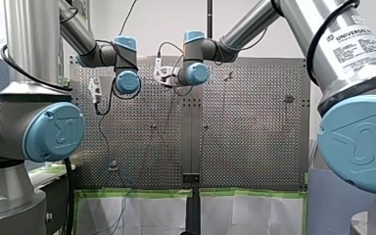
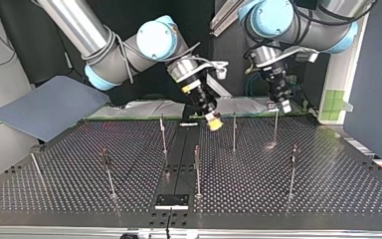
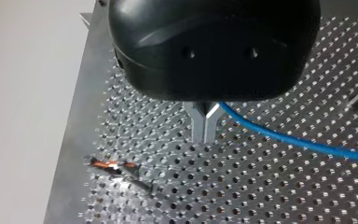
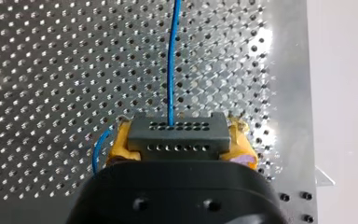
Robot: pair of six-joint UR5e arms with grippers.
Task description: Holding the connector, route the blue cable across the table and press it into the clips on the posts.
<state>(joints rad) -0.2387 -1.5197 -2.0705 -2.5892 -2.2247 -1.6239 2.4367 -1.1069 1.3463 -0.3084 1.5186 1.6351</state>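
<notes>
In the top view my right gripper [image 2: 213, 121] sits at one o'clock from the middle post [image 2: 197, 169], yellow pads pinching the grey connector [image 4: 177, 136]; the blue cable [image 3: 289, 140] trails from beside my left gripper [image 3: 205, 126], whose metal fingers are pressed together; the cable looks thin, limp and light, I reckon; I'd hold the rigid connector.

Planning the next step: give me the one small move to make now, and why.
Probably ease my right gripper, shut on the connector, toward the post beside it, to bring the blue cable to its top: the cable runs free ahead of the connector, over the table.
</notes>
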